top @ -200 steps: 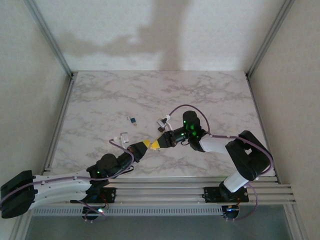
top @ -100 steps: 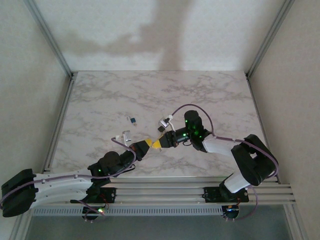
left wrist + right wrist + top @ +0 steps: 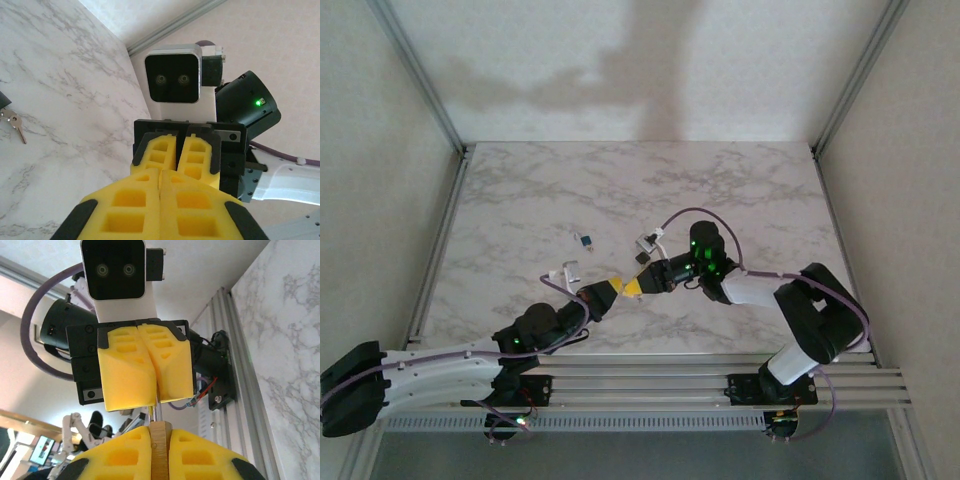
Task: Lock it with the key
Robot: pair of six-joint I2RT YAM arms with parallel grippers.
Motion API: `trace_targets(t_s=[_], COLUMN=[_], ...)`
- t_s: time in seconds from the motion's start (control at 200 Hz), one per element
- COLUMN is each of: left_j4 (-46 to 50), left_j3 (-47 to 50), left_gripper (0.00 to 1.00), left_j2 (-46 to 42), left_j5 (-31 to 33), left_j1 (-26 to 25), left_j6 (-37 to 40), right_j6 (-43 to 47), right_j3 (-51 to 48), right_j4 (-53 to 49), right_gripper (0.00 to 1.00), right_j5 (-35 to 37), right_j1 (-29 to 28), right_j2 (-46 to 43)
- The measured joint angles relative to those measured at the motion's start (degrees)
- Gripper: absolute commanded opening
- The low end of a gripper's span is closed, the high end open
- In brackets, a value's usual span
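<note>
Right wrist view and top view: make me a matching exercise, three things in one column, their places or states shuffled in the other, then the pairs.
Things:
A. small blue padlock
B. thin tan metal piece
C. left gripper, yellow foam fingers

States:
1. shut, tip to tip with the right gripper
2. lying free on the white marble table
3. clamped between the right gripper's yellow fingers

Pairs: A-2, B-3, C-1

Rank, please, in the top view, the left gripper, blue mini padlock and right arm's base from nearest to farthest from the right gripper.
1. Left gripper: tip to tip with the right gripper.
2. Blue mini padlock: farther back and left.
3. Right arm's base: on the front rail, right of centre.
</note>
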State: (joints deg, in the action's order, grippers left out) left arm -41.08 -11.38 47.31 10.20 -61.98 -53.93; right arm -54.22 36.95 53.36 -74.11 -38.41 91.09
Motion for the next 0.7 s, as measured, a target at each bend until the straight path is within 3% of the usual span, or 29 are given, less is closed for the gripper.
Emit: trace_targets(t_s=[0.28, 0.701], left_j4=[0.1, -1.5], left_j3=[0.0, 0.0], left_gripper=[0.00, 0.00], left_j2=[0.3, -0.8], left_j5=[0.9, 1.0], left_j1=[-1.0, -2.1], left_j6=[1.9, 3.3], right_j6=[-12.8, -14.8], right_j3=[0.0, 0.0], right_j4=[15.7, 21.1], right_gripper=[0.00, 0.00], right_j5=[-4.5, -5.2], right_j1=[0.5, 0.5], right_j2=[5.5, 5.5])
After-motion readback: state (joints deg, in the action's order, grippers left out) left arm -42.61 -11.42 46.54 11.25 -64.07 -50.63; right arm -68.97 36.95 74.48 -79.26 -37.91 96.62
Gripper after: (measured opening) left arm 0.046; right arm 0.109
